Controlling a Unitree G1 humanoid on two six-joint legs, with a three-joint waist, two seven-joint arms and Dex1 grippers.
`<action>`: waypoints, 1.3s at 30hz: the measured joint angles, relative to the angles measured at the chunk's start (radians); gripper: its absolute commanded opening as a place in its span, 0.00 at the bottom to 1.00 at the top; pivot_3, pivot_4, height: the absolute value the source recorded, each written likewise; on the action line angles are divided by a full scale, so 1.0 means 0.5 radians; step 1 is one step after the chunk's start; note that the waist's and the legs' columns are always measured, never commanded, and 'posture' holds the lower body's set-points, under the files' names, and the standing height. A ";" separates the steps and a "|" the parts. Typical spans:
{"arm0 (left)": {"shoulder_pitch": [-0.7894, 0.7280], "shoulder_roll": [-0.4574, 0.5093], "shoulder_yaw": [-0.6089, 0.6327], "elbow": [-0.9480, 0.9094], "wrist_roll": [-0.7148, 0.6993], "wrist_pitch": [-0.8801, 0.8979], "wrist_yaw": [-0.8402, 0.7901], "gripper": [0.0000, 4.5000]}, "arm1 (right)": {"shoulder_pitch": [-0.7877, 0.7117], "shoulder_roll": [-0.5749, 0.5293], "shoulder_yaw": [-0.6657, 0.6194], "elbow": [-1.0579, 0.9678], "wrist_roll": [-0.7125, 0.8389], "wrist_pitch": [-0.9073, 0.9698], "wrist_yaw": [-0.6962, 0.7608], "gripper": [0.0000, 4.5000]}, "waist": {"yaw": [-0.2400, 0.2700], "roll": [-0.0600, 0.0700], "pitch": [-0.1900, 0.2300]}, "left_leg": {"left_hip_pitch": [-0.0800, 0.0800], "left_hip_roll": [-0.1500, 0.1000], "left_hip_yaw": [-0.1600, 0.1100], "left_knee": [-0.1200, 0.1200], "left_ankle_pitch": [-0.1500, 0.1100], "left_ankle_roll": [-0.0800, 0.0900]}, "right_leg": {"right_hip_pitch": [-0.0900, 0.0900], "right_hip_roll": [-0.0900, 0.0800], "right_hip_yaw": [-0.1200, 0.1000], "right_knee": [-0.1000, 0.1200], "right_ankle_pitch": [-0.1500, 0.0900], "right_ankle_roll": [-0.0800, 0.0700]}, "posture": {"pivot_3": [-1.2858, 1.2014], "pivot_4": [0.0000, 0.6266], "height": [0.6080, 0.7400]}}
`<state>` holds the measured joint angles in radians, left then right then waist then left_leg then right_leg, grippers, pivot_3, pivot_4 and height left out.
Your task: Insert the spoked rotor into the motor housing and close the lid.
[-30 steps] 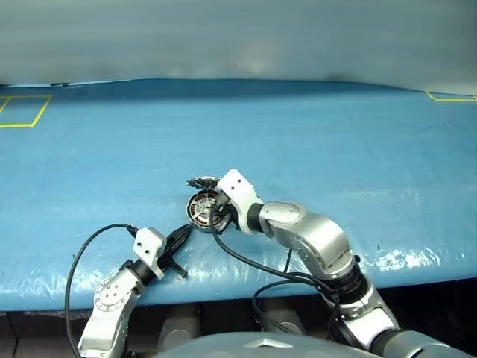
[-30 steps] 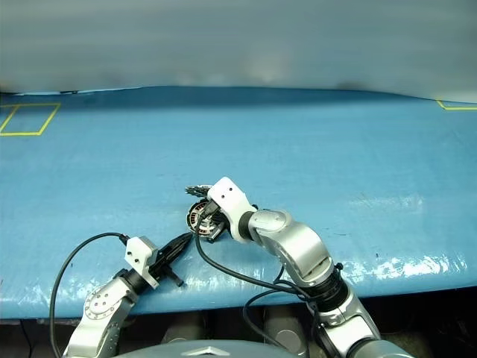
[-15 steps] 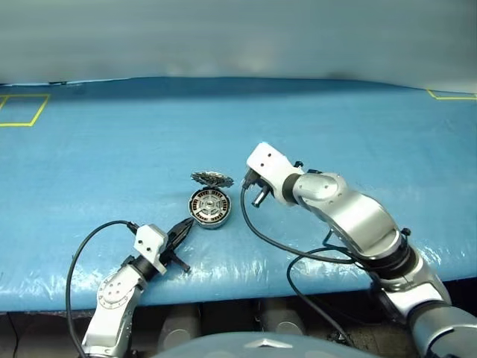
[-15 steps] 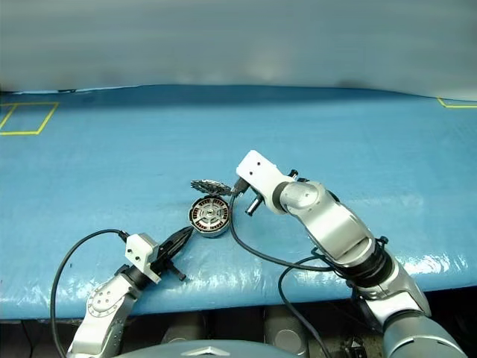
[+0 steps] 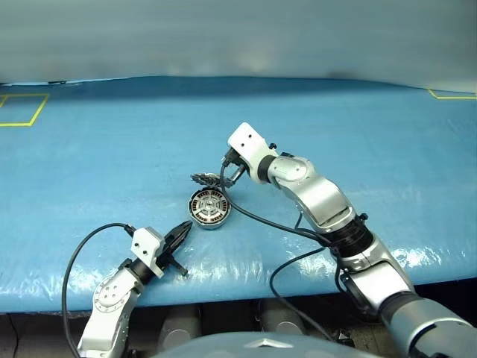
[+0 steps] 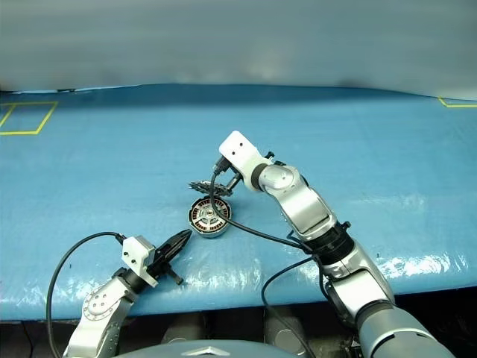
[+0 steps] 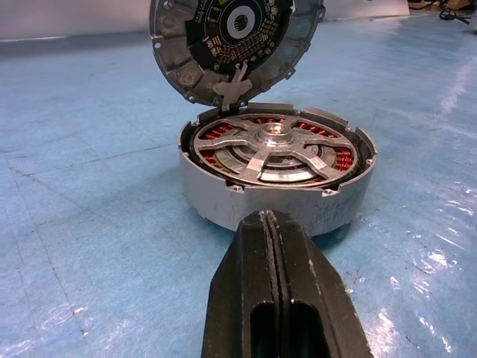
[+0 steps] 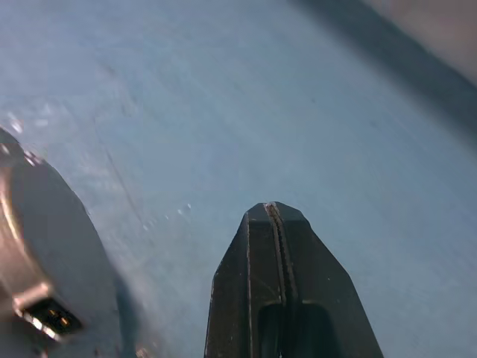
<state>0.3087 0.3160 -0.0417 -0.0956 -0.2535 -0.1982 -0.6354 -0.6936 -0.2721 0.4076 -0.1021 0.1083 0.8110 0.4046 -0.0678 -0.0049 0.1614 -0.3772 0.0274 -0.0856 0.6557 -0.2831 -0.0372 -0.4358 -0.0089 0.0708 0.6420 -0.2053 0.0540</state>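
The motor housing [image 5: 209, 208], a short grey ring with coppery windings, lies on the blue table. The spoked rotor [image 7: 272, 148] sits inside it, silvery spokes and hub facing up. Behind the housing the lid [image 5: 209, 179] stands tilted on edge, its dark inner face [image 7: 235, 41] turned toward the housing. My left gripper [image 5: 182, 229] is shut and empty, pointing at the housing's near wall from a short gap [image 7: 267, 216]. My right gripper [image 5: 226, 173] is shut and empty, just right of the lid; the lid's smooth grey back [image 8: 45, 224] lies beside its fingertips.
A blue sheet [image 5: 335, 127] covers the table, wrinkled and shiny near the front edge [image 5: 246, 287]. Yellow tape squares mark the far left [image 5: 19, 110] and far right [image 5: 451, 95] corners. Black cables [image 5: 253, 216] hang from both wrists, the right one close to the housing.
My right arm lifted off the housing, swung out to the right, then came back farther from me to the lid's side. The left gripper, housing and lid stayed put.
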 measured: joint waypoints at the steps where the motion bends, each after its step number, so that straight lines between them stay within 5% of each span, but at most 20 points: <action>1: 0.001 0.001 0.003 0.000 -0.001 0.000 0.000 0.00 | -0.005 0.025 -0.024 0.033 0.038 -0.011 0.048 0.00 | 0.001 0.000 0.000 | 0.000 0.000 0.000 0.000 0.000 0.000 | 0.000 0.000 0.000 0.000 0.000 0.000 | 0.52 0.24 1.00; 15: 0.050 0.004 0.030 0.003 0.000 -0.066 -0.013 0.00 | 0.122 -0.055 -0.033 -0.149 0.365 0.302 0.580 0.00 | 0.002 0.001 0.000 | 0.001 0.000 -0.001 0.000 0.000 0.000 | 0.000 0.000 0.000 0.001 0.000 -0.001 | 0.52 0.24 1.00; 34: 0.078 0.001 0.015 -0.069 0.002 0.002 -0.009 0.00 | 0.652 0.199 0.149 -0.390 0.221 0.032 0.220 0.00 | 0.004 0.001 0.000 | 0.003 0.000 -0.001 0.008 0.000 0.000 | 0.006 0.000 0.000 0.002 0.001 0.002 | 0.52 0.24 1.00; 39: 0.110 0.001 0.003 -0.129 0.002 0.026 0.007 0.00 | 0.894 0.201 0.151 -0.645 0.143 -0.101 0.056 0.27 | 0.002 0.000 0.000 | 0.003 0.000 -0.001 0.009 0.000 0.000 | 0.006 0.000 0.000 0.001 -0.001 -0.001 | 0.52 0.24 1.00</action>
<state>0.3637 0.3164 -0.0402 -0.1599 -0.2527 -0.1853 -0.6319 -0.2468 -0.1714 0.4828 -0.4244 0.1798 0.7606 0.4326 -0.0669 -0.0047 0.1613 -0.3756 0.0273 -0.0861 0.6601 -0.2831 -0.0374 -0.4325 -0.0089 0.0709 0.6427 -0.2060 0.0533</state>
